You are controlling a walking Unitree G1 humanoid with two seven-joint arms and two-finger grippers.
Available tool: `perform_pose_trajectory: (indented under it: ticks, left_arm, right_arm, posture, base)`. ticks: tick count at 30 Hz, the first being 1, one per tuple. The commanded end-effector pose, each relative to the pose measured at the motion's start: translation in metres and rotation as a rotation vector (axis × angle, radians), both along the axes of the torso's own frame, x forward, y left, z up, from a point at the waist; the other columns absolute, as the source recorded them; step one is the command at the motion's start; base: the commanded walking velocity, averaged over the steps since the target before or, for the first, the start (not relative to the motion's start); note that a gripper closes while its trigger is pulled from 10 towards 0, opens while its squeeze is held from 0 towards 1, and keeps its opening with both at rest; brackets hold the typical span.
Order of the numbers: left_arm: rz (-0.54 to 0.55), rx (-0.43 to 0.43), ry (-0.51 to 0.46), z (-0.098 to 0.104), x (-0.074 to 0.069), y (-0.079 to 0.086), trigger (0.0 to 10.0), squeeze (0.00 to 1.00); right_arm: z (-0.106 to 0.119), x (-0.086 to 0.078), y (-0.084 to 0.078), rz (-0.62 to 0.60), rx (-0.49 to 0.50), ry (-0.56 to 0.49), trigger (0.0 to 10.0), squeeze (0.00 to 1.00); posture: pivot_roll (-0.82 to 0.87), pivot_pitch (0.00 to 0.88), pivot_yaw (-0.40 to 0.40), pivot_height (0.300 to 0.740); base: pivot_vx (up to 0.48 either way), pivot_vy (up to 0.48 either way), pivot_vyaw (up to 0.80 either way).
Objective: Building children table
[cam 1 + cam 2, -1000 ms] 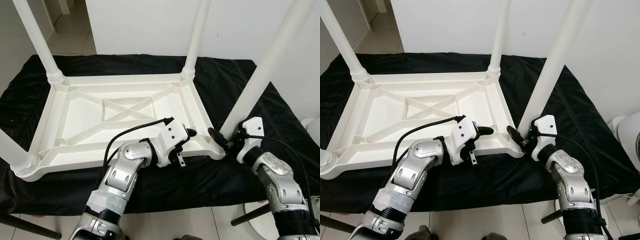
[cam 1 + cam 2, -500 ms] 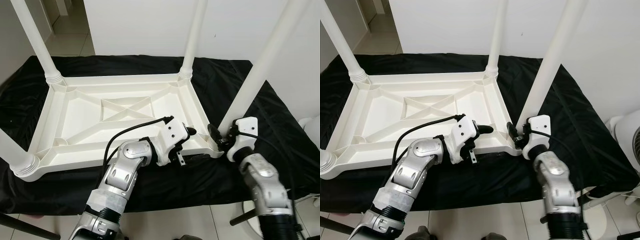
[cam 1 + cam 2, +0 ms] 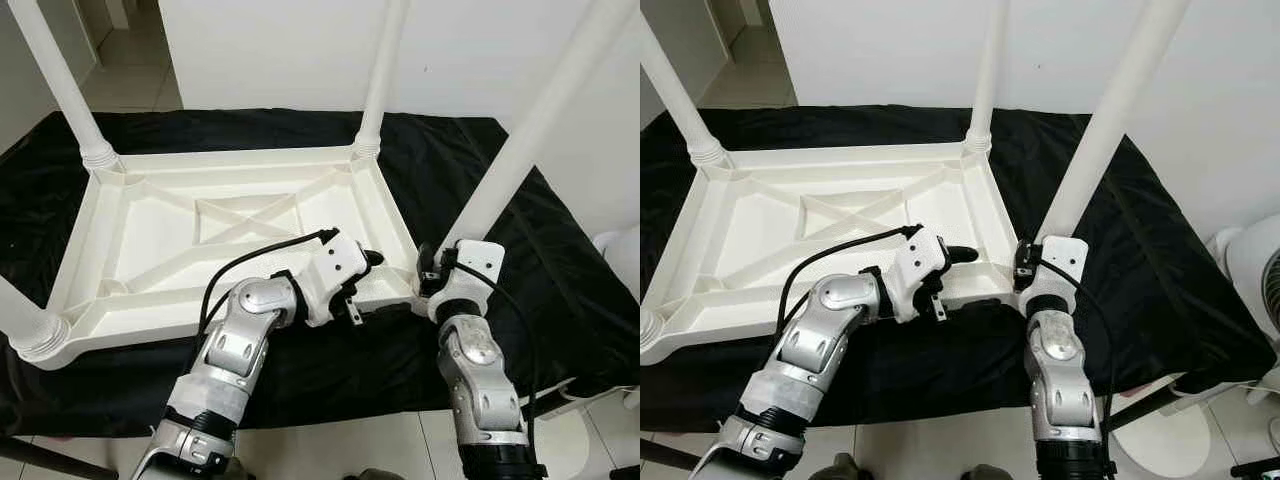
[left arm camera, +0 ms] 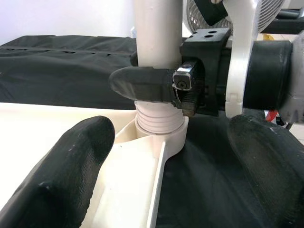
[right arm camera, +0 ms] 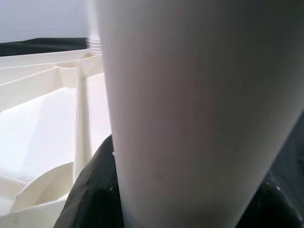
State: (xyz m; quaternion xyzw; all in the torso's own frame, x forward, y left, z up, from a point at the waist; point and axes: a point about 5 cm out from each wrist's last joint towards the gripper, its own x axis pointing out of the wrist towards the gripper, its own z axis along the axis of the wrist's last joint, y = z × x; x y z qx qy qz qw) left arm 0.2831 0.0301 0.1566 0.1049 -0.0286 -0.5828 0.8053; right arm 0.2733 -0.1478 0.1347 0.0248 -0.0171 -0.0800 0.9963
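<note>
A white plastic table top [image 3: 160, 235] lies upside down on a black cloth, with legs standing up at its corners. My right gripper [image 3: 429, 276] is shut on the near-right leg [image 3: 520, 150] just above its threaded socket [image 4: 159, 126]. In the right wrist view that leg [image 5: 190, 95] sits between the black fingers [image 5: 90, 190]. My left gripper [image 3: 362, 285] is open and straddles the table's near rim beside that corner; its fingertips [image 4: 66, 175] frame the socket.
The black cloth [image 3: 560, 260] covers the low surface out to its edges. Other legs rise at the far left [image 3: 60, 80], far right [image 3: 380, 70] and near left [image 3: 20, 310]. A white fan [image 3: 1250, 270] stands at the right, a white wall behind.
My right forearm has swung from the right side in under the leg, the wrist turning around the leg base while keeping hold. The left gripper has stayed at the rim.
</note>
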Motion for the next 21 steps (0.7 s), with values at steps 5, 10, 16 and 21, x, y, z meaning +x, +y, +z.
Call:
perform_pose_trajectory:
  ticks: [5, 10, 16, 21]
  left_arm:
    - [0.164, -0.024, -0.014, 0.001, 0.008, 0.004, 10.0, 0.00]
    - [0.157, -0.025, -0.014, 0.001, 0.008, 0.003, 10.0, 0.00]
    - [0.152, -0.029, -0.016, 0.000, 0.007, 0.003, 10.0, 0.00]
    - [0.148, -0.026, -0.012, -0.002, 0.006, 0.004, 10.0, 0.00]
  right_arm:
    - [-0.011, -0.003, 0.015, -0.014, 0.057, 0.072, 10.0, 0.32]
    - [-0.008, -0.005, 0.005, -0.012, 0.043, 0.051, 10.0, 1.00]
    - [-0.008, -0.008, -0.006, 0.023, 0.032, 0.041, 10.0, 1.00]
    - [-0.008, -0.010, -0.015, 0.105, 0.003, 0.034, 10.0, 0.00]
  posture:
    - [-0.03, 0.000, -0.027, 0.740]
    - [-0.03, 0.000, -0.028, 0.740]
    - [-0.03, 0.000, -0.030, 0.740]
    - [-0.03, 0.000, -0.030, 0.740]
  base:
    - [0.000, 0.000, 0.00]
    - [0.000, 0.000, 0.00]
    - [0.000, 0.000, 0.00]
    - [0.000, 0.000, 0.00]
